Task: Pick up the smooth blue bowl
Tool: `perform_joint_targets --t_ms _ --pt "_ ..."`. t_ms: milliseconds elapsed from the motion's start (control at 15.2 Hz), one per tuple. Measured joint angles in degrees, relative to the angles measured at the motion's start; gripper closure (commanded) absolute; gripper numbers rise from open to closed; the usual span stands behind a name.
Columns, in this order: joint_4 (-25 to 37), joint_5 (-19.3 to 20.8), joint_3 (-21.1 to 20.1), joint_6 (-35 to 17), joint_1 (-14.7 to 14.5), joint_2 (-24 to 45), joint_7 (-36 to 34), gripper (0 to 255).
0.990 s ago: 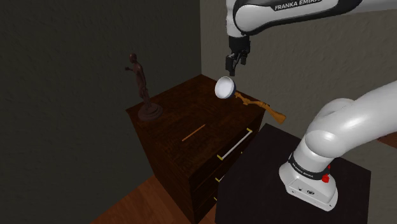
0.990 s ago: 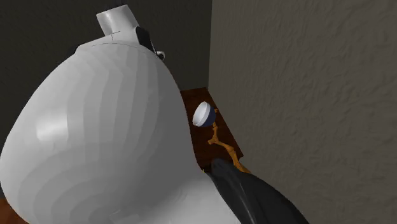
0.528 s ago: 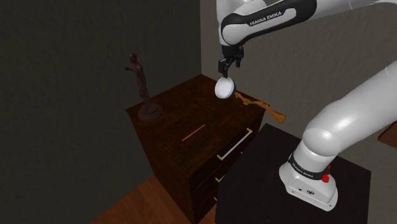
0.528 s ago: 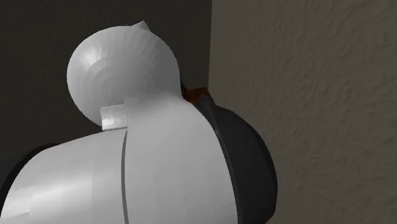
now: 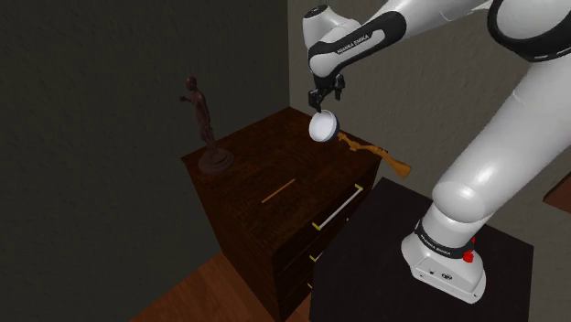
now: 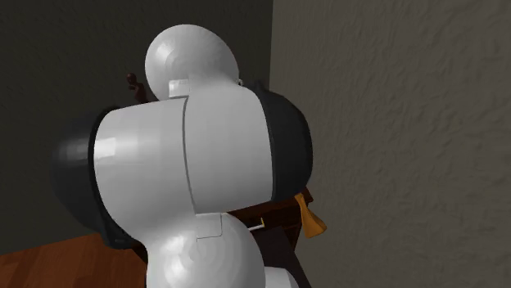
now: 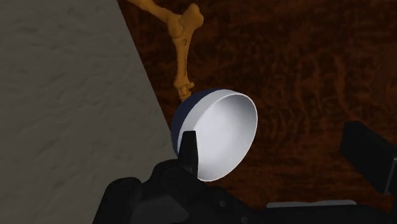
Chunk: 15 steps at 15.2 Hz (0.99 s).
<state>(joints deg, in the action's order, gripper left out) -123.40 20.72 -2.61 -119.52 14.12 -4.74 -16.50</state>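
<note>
arm (image 5: 509, 128): rises from its base at the shoulder view's lower right, arcs high, reaches left | wrist: turned downward | pincer (image 5: 323, 99): aimed down, black fingers (image 7: 189, 154) standing wide apart | second exterior view: white and dark links close up

- The bowl (image 5: 321, 126) is small and round with a smooth finish. It's dark blue on the outside and plain white inside, no pattern that I can see.
- It's tipped way up on its side instead of sitting flat. In the shoulder view the white inside faces the camera and a bit downward.
- It's over the back corner of the dark wood dresser (image 5: 265, 174), the corner tucked against the grey wall (image 7: 63, 95). Can't tell if it actually touches the top.
- In the wrist view the blue back of the bowl (image 7: 216, 137) is turned toward the wall, and the open side faces out over the dresser top.
- Looks whole, no chips or cracks.
</note>
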Motion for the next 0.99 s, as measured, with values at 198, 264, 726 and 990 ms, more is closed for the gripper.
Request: perform_joint_targets --t_ms 198,264,726,990 --pt "4.37 2.04 1.08 -1.91 1.28 6.33 -3.14 0" --pt "5.32 2.64 1.45 -2.44 1.62 7.88 -4.23 0" --pt "16.41 5.32 4.59 -3.94 3.76 20.35 -10.0 0" --pt "19.25 6.04 5.67 -5.53 4.44 24.71 -11.76 0"
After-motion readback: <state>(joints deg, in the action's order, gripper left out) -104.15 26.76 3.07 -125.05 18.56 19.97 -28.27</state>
